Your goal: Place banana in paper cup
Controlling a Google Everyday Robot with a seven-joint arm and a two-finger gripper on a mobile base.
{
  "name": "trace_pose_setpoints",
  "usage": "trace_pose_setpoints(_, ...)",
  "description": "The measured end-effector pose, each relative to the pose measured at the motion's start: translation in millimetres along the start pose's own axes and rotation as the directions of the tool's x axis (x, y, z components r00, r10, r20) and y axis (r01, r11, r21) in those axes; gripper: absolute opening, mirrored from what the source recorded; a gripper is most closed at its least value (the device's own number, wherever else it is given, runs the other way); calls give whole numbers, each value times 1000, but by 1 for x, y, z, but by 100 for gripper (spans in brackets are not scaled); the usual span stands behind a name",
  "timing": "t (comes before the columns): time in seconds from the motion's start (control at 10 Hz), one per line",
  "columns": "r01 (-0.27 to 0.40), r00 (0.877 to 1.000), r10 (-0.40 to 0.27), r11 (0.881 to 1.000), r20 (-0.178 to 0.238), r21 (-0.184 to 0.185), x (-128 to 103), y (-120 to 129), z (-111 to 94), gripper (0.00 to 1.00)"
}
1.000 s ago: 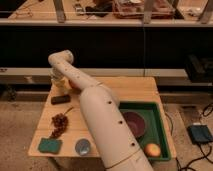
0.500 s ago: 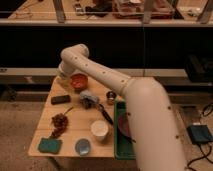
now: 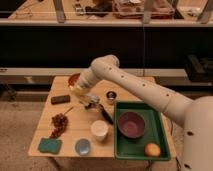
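Tool (image 3: 93, 103) over table (image 3: 75, 125), white paper cup (image 3: 99, 129) upright

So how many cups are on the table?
2: paper cup near the front edge, metal cup by the tray's back corner, tool left of it. Arm may hide more.

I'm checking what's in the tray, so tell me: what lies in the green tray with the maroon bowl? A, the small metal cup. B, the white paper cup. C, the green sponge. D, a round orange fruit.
D: the round orange fruit lies in a near corner of the green tray, beside the maroon bowl. The gripper hangs over the table, just behind the paper cup.
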Motion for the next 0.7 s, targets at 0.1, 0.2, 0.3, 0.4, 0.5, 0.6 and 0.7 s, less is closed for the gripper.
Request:
trace_pose_setpoints(0.1, -11, 1000, 11, 1000, 13, 17, -14, -2, -12, 0)
trace_pose_setpoints(0.2, -20, 999, 18, 999, 49, 34, -23, -3, -20, 0)
trace_pose_setpoints(0.3, -36, 995, 32, 998, 93, 46, -31, -4, -26, 0)
trace_pose_setpoints(0.4, -48, 992, 42, 997, 117, 52, -35, -4, -30, 0)
trace_pose_setpoints(0.5, -51, 992, 44, 997, 119, 51, -36, -4, -30, 0)
trace_pose_setpoints(0.6, -50, 992, 44, 997, 119, 51, -36, -4, -31, 0)
trace_pose_setpoints(0.7, -51, 992, 44, 997, 117, 54, -35, -5, -29, 0)
